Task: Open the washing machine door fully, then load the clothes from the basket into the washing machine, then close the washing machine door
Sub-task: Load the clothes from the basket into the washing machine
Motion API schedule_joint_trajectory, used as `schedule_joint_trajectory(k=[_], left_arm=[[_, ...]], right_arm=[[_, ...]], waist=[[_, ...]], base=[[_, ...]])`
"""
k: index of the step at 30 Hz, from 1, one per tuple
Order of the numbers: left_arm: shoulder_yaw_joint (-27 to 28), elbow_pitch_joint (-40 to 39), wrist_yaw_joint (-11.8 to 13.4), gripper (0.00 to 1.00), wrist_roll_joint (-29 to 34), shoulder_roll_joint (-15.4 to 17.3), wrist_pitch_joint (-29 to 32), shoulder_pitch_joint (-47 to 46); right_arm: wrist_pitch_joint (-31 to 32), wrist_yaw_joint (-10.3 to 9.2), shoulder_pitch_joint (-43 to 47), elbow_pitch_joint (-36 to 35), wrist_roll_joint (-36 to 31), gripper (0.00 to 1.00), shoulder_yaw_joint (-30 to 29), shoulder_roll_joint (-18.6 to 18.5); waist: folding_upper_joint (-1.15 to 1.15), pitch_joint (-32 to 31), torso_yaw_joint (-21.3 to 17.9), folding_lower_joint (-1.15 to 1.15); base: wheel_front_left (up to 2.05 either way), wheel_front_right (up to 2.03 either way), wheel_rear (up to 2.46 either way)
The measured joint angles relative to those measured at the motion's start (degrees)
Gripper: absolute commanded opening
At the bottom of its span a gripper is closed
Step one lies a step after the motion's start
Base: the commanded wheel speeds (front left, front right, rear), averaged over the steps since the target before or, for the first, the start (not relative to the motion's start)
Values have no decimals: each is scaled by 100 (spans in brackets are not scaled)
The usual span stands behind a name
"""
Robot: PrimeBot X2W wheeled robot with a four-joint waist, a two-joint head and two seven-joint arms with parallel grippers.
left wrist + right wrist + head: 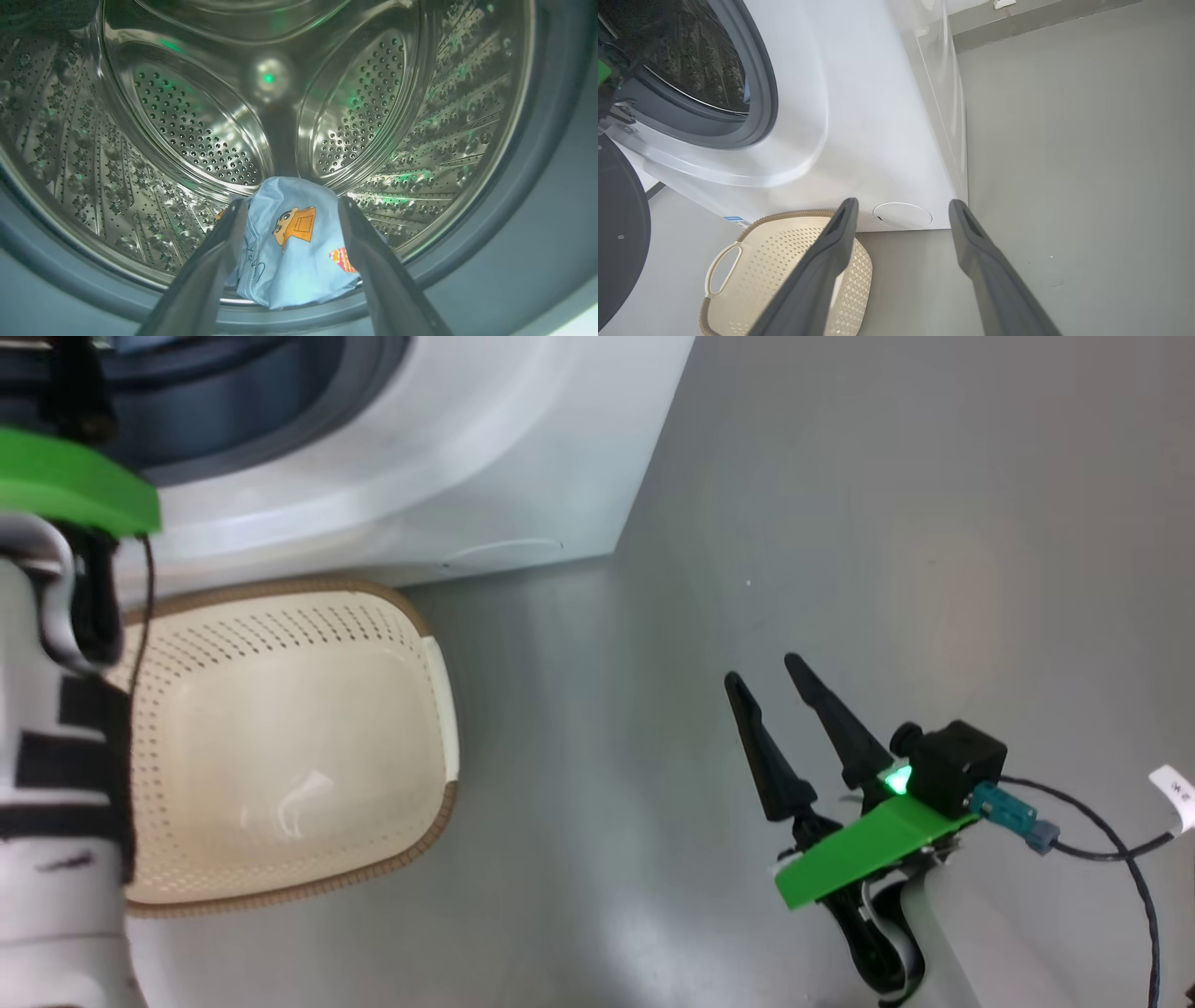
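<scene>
Nearest, at the lower right of the head view, the right pincer [761, 667] hangs over the grey floor [840, 523]. Its two dark fingers are parted and there is nothing between them. Its own wrist view shows the same open gap.

Just left of it on the floor stands the basket [280, 586]. Its bare cream bottom and its brown woven-look rim are on show, and one side handle appears in the right wrist view. The basket's far edge sits close against the foot of the washing machine [420, 476], below a small blue label [733, 218] and beside the small round flap [902, 217].

The washing machine door [619, 233] is swung out to the side (only part of its dark round disc can be seen, at the left edge of the right wrist view).

The left arm's pale forearm [56, 803] reaches up into the machine's mouth. There the left pincer [290, 205] has its fingers spread wide. The clothes [294, 252] lie between them as a light blue bundle printed with orange cartoon figures, which reaches both fingers. The bundle rests low at the front of the steel drum [196, 130], just past the grey-blue rubber ring [514, 242].

Farther in, the drum's perforated back wall catches green glints.
</scene>
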Motion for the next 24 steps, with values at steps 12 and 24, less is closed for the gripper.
schedule_joint_trajectory(k=[12,24], left_arm=[[190,-994,45,100,97,-215,0,1454],[498,-2035,155,100,110,-404,0,3203]], right_arm=[[0,0,359,89,-185,100,-49,0],[0,0,576,40,-247,100,-79,1]], waist=[[0,-802,114,0],[0,-1559,101,0]], base=[[0,0,0],[0,0,0]])
